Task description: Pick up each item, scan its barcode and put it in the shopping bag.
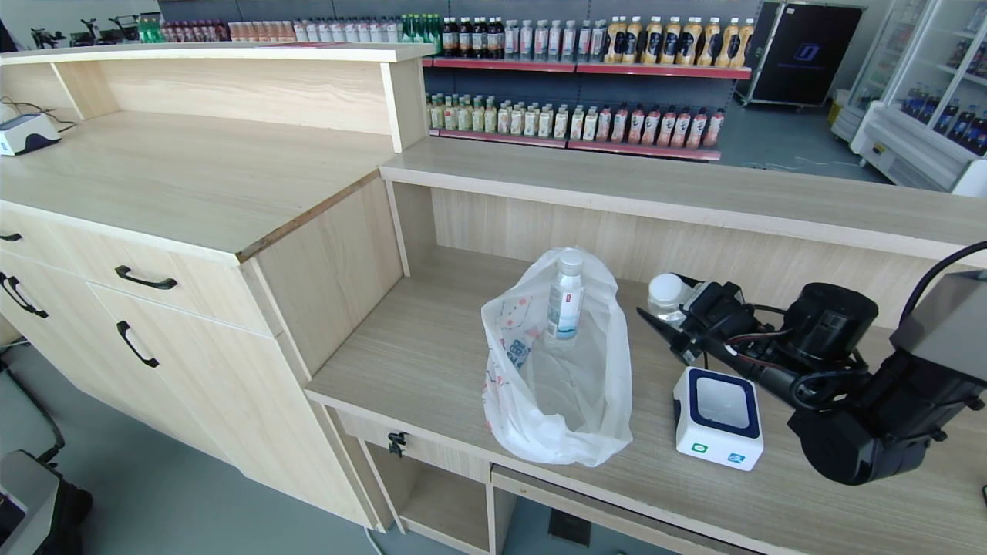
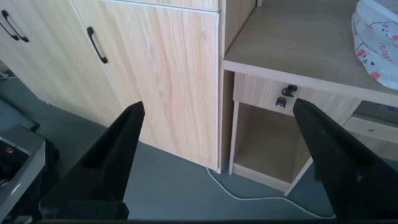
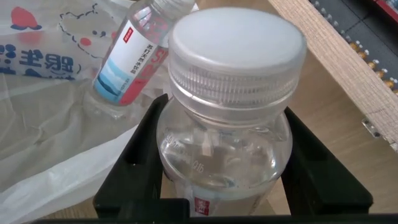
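Item: clear bottle [image 1: 665, 293] with a white cap, sitting in the right gripper [image 3: 225, 180], whose jaws are clamping its body, just above the counter between the shopping bag [image 1: 555, 385] and the scanner [image 1: 719, 416]. Long axis is standing roughly upright, cap pointing up. Left gripper [image 2: 217, 106] is hanging spread and empty beside the cabinet. Risks: the smooth round wall slipping in the jaws; the bottle clipping the bag's limp rim or toppling the second bottle [image 1: 565, 304] standing inside.

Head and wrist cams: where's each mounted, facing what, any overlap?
Head view: on the head, facing down at counter, shopping bag, scanner; right claw grips jar.
Left wrist view: on left wrist, facing cabinet and floor; open left claw.
Right wrist view: on right wrist, facing the clamped jar.
Shared: shopping bag, all three.
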